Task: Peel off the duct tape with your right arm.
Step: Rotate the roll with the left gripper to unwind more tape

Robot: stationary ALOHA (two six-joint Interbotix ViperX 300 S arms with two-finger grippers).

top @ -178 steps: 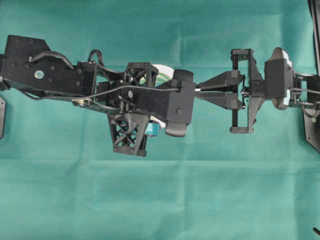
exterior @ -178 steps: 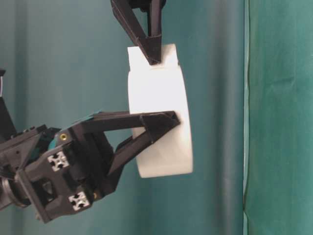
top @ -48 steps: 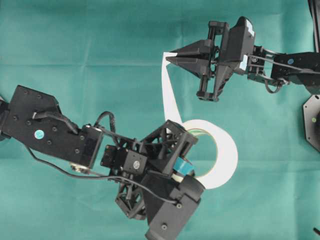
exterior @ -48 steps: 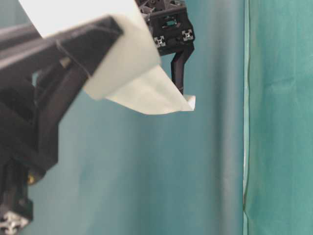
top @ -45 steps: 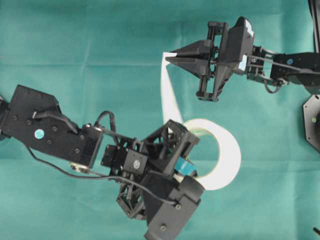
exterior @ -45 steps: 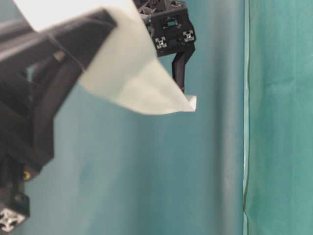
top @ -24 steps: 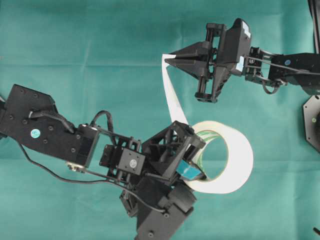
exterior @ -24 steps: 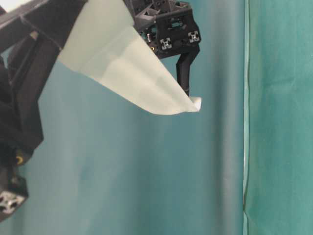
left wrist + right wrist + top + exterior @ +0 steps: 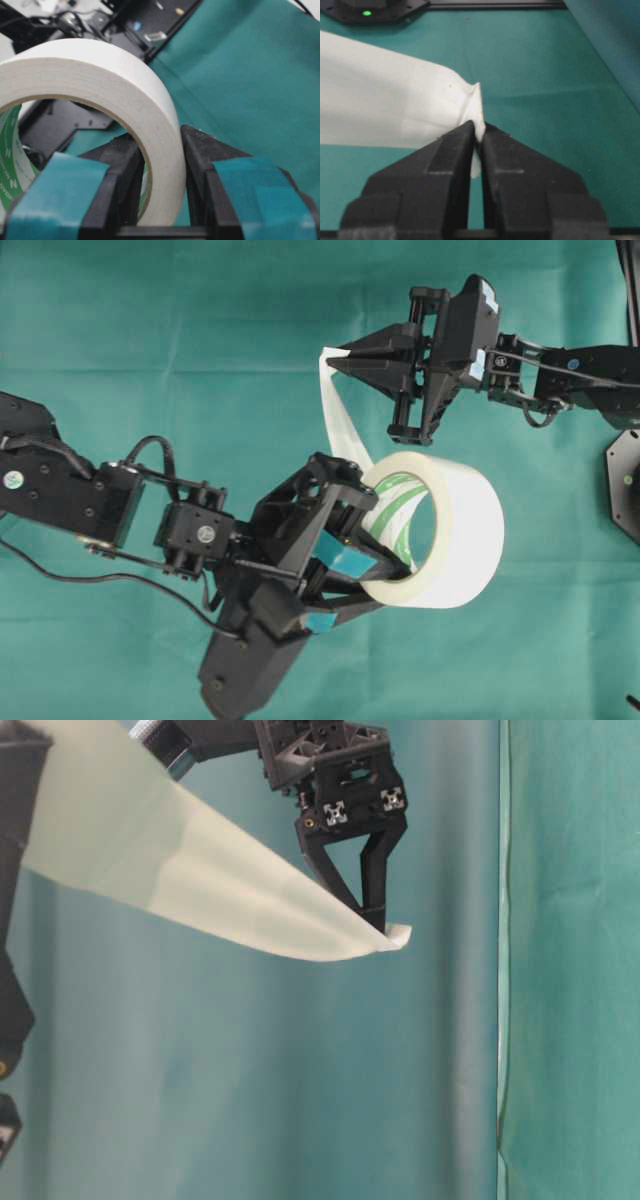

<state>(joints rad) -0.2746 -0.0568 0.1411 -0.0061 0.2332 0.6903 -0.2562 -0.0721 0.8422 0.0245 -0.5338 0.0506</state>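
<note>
The duct tape (image 9: pixel 470 530) is a white roll with a green-printed core, held in the air above the green cloth. My left gripper (image 9: pixel 395 585) is shut on its wall, one teal-padded finger inside the ring and one outside, as the left wrist view shows (image 9: pixel 161 137). A peeled white strip (image 9: pixel 338 420) runs from the roll to my right gripper (image 9: pixel 335 355), whose pointed black fingers pinch the strip's crumpled end (image 9: pixel 477 127). In the table-level view the strip (image 9: pixel 200 880) slants down to the right gripper (image 9: pixel 380 925). The right arm (image 9: pixel 560 370) reaches in from the right.
Green cloth (image 9: pixel 150 340) covers the whole table. A black arm base (image 9: pixel 625 490) sits at the right edge. Another black base with a green light (image 9: pixel 367 10) lies behind the strip. A cloth seam (image 9: pixel 500 970) runs vertically in the backdrop.
My left arm has swung and turned the roll, so its broad outer face now shows, a little farther right. The right gripper has moved across and down and still pinches the strip end.
</note>
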